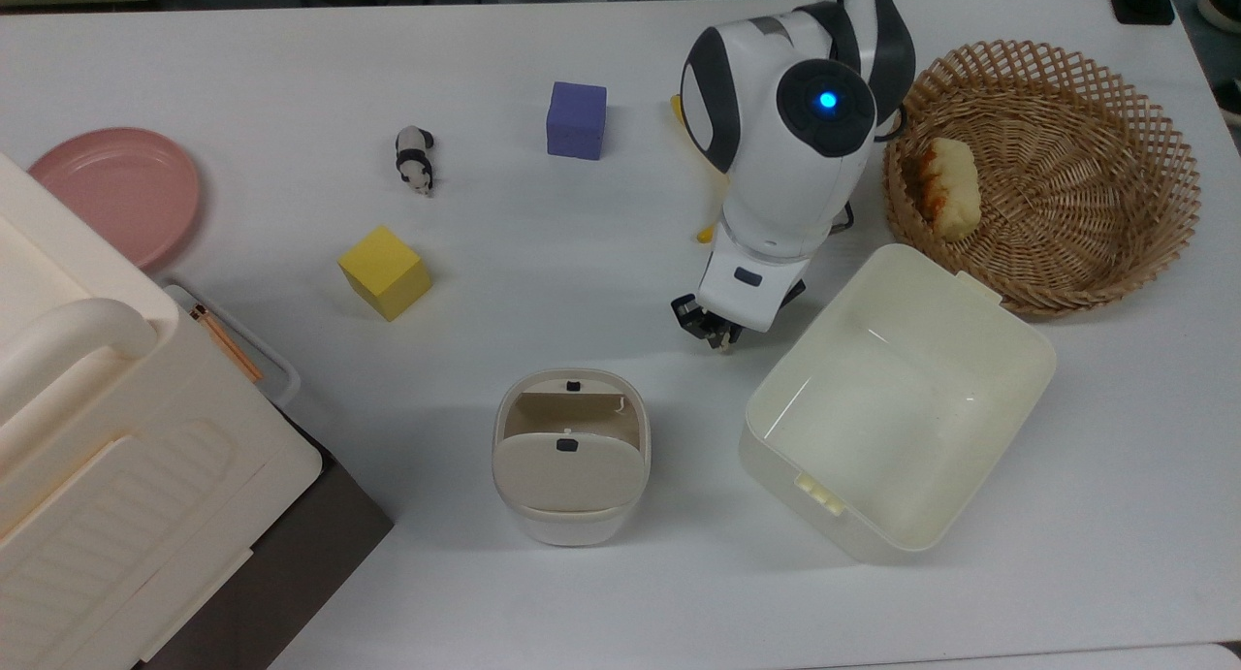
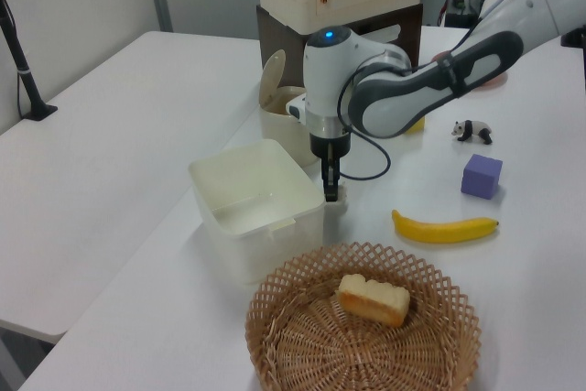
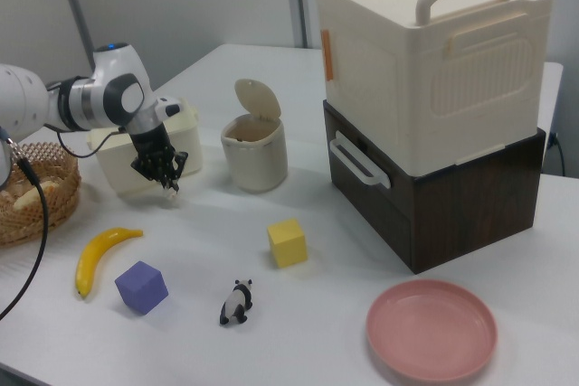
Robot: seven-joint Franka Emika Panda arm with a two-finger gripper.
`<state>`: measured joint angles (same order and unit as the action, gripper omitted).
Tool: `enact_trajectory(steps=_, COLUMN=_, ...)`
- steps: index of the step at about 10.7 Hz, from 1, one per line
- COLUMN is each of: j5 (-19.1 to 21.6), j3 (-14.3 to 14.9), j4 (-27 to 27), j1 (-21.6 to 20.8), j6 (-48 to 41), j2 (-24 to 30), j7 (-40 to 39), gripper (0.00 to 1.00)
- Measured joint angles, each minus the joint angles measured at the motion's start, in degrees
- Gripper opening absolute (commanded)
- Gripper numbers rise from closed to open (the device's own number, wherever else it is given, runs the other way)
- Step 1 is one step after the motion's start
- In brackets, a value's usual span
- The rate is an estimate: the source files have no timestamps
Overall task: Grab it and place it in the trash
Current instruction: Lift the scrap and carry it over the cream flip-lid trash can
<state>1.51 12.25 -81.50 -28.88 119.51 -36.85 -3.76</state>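
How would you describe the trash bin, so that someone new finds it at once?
Start at the big stacked storage boxes. The trash bin stands on the white table between them and the lidless cream tub. It is smaller than the tub, rounded, with a raised flap lid.

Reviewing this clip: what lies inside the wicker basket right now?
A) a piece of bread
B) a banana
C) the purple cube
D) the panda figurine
A: a piece of bread lies in the wicker basket, while the banana, purple cube and panda figurine sit on the table.
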Motion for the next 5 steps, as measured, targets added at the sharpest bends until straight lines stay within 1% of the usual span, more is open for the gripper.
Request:
enact_trajectory(steps=2, j5=0.0, j3=1.7, j4=0.4, j1=-0.7, j6=-3.2, j2=3.0, j7=0.0, gripper=0.13)
enact_trajectory(steps=5, j5=0.0, j3=3.0, j4=1.3, j1=-0.4, j6=-13.4, j2=11.8, j7=-2.3, gripper=0.13)
